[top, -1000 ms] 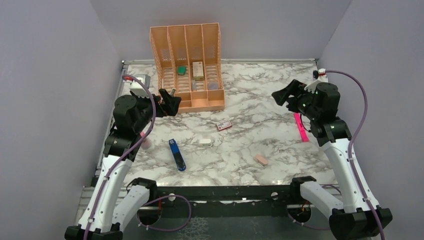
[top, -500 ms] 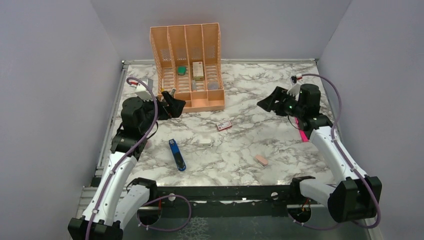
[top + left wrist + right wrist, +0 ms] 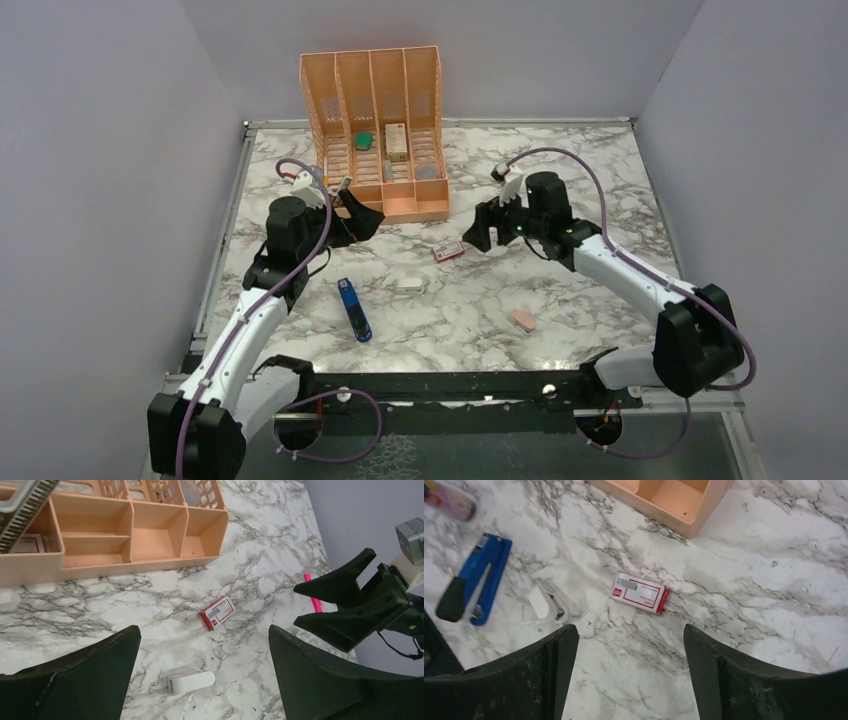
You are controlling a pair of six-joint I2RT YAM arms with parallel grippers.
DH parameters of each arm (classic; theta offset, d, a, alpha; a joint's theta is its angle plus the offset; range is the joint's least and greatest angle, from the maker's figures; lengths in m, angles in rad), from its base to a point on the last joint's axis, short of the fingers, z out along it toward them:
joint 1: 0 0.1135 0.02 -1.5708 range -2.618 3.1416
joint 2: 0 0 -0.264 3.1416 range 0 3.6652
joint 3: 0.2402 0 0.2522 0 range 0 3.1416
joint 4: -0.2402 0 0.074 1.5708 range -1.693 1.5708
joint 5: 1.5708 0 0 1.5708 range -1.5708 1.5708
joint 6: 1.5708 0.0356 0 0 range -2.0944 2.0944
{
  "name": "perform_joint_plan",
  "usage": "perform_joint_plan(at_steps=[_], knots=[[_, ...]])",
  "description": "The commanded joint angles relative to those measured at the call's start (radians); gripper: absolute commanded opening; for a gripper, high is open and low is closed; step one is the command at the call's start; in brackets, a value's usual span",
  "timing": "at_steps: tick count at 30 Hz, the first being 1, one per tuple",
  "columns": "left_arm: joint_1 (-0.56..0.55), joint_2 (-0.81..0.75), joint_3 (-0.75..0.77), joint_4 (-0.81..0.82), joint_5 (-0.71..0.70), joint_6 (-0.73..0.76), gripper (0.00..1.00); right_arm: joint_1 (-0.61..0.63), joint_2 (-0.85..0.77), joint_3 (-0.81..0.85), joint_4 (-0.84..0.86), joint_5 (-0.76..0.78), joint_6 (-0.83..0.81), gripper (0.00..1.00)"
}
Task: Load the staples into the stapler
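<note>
Marble-patterned worktop point(image 3: 560, 170) with two arms reaching toward its middle. The staple box point(image 3: 448, 250), in its red-and-white sleeve, lies flat just in front of the right front corner of the orange rack point(image 3: 375, 120). The blue stapler point(image 3: 354, 309) lies further forward of the rack, off its left half.

Likely hazards: the box is low and light on a smooth surface, so a finger landing on its edge would probably skid it away rather than trap it. A pinch on the sleeve alone could let the inner tray slide out and scatter the strips. A white block point(image 3: 409, 284), forward of the rack between box and stapler, may be knocked on a low approach.

The right tool point(image 3: 478, 232) hangs just right of the box with fingers spread wide and nothing held. In its wrist view the box point(image 3: 639, 593) sits ahead of the gap between the fingers. The left tool point(image 3: 360, 222), equally wide and empty, hovers at the rack's left front corner, well apart from the stapler.
</note>
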State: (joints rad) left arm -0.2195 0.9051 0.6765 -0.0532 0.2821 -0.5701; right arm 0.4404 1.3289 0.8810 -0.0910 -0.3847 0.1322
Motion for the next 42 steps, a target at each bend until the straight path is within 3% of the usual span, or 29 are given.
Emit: perform_joint_plan(at_steps=[1, 4, 8, 10, 16, 22, 29, 42], knots=[[-0.026, 0.095, 0.008, 0.039, 0.109, -0.048, 0.99, 0.021, 0.1, 0.042, 0.158, -0.036, -0.31, 0.83], [-0.039, 0.143, 0.008, 0.039, 0.112, -0.052, 0.99, 0.028, 0.217, 0.118, 0.165, -0.071, -0.379, 0.8], [-0.041, 0.19, 0.013, 0.038, 0.111, -0.026, 0.99, 0.04, 0.41, 0.251, 0.151, -0.024, -0.329, 0.54], [-0.041, 0.203, 0.022, 0.018, 0.1, -0.012, 0.99, 0.044, 0.478, 0.302, 0.146, 0.023, -0.265, 0.49], [-0.041, 0.199, 0.008, -0.002, 0.062, -0.013, 0.99, 0.087, 0.611, 0.395, 0.123, 0.137, -0.23, 0.49], [-0.042, 0.199, 0.007, -0.013, 0.043, -0.016, 0.99, 0.113, 0.69, 0.439, 0.044, 0.224, -0.235, 0.42], [-0.043, 0.21, 0.005, -0.016, 0.039, -0.02, 0.99, 0.127, 0.653, 0.376, 0.018, 0.274, -0.255, 0.46], [-0.048, 0.26, 0.025, -0.018, 0.07, -0.03, 0.99, 0.127, 0.555, 0.266, -0.076, 0.187, -0.298, 0.48]])
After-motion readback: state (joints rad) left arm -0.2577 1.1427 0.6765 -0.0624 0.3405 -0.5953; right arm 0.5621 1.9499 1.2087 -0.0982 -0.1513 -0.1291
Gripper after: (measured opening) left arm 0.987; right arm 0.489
